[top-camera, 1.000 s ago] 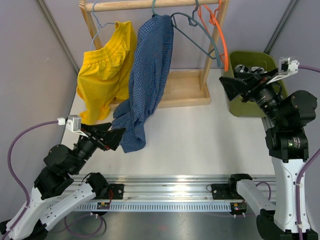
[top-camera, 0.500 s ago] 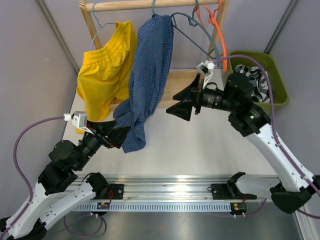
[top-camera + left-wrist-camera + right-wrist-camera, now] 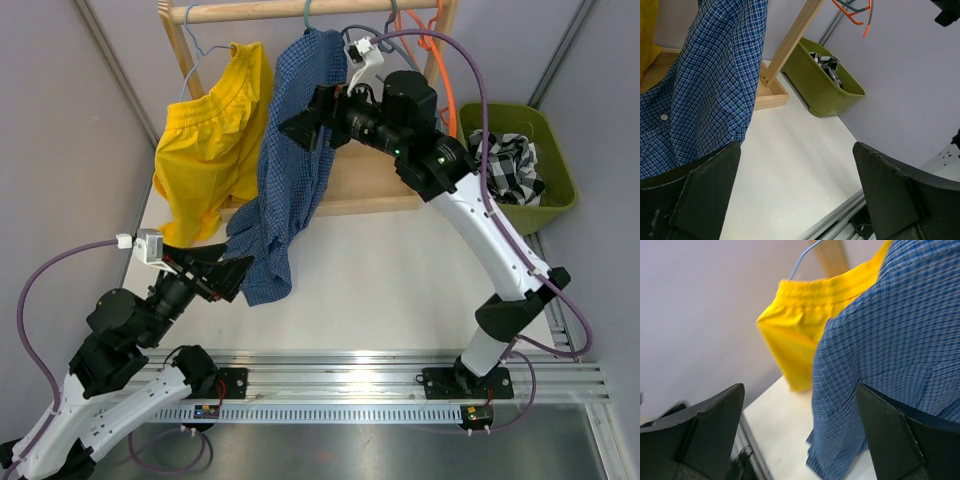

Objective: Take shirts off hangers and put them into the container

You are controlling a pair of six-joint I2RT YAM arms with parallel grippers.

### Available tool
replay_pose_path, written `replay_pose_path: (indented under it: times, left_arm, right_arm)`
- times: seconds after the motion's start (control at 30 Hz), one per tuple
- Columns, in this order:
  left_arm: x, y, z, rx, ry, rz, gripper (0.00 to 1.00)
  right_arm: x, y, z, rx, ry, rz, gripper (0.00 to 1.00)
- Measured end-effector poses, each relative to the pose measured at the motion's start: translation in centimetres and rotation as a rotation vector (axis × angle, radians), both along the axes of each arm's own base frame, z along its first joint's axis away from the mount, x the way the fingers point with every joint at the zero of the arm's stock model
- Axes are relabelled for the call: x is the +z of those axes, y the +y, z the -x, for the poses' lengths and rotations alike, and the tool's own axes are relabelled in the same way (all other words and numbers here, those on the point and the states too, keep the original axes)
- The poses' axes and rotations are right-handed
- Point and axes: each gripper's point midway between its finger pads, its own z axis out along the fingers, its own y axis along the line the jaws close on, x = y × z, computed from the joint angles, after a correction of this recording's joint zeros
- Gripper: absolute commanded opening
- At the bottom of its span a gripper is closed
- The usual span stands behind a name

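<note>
A: Blue shirt (image 3: 300,150), where is it found?
B: It is hung on the wooden rail (image 3: 290,10), just beside a yellow garment (image 3: 212,140), with its lower end near the white table (image 3: 400,280).
A: What is seen in the green bin (image 3: 562,165)?
B: A black-and-white plaid shirt (image 3: 512,170) is laid inside it.
A: How are the grippers held?
B: The left gripper (image 3: 238,272) is spread wide beside the blue shirt's hem, and nothing is held. The right gripper (image 3: 300,112) is also spread wide, close to the shirt's upper part. Whether the cloth is touched cannot be told.
</note>
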Motion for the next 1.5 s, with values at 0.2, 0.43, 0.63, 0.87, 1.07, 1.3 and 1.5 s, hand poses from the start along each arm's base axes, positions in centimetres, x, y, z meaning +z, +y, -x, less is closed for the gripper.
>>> replay_pose_path:
  times: [0.2,0.43,0.63,0.87,1.07,1.3,1.5]
  left_arm:
    - [0.4,0.5,0.4,0.001,-0.016,0.018,0.99]
    - [-0.4,0.6,0.6,0.001,-0.014,0.017,0.99]
    - [-0.8,0.8,0.8,0.0,-0.008,0.025,0.99]
    - [-1.0,1.0,1.1,-0.001,-0.01,0.044,0.99]
    - [-1.1,1.1,1.1,0.002,-0.006,0.045,0.99]
    - [-1.4,1.6,1.3,0.01,-0.002,0.044,0.99]
    - [-1.4,1.7,1.4,0.013,-0.003,0.044,0.99]
  right_arm:
    - [-0.7,2.1,-5.3,-0.312,0.012,0.04,0.99]
    - [-5.5,3.5,-7.5,-0.551,0.024,0.155,1.0]
    - [-5.1,3.9,-8.3,-0.644,-0.006,0.139,0.98]
    - [-3.4,3.1,-9.9,-0.76,-0.059,0.11,0.88]
    - [-3.8,2.8,-10.7,-0.808,-0.077,0.137,0.61]
    - [-6.5,1.5,-10.7,-0.855,-0.08,0.232,0.16]
    - [-5.1,-0.9,-9.0,-0.846,-0.117,0.239,0.0]
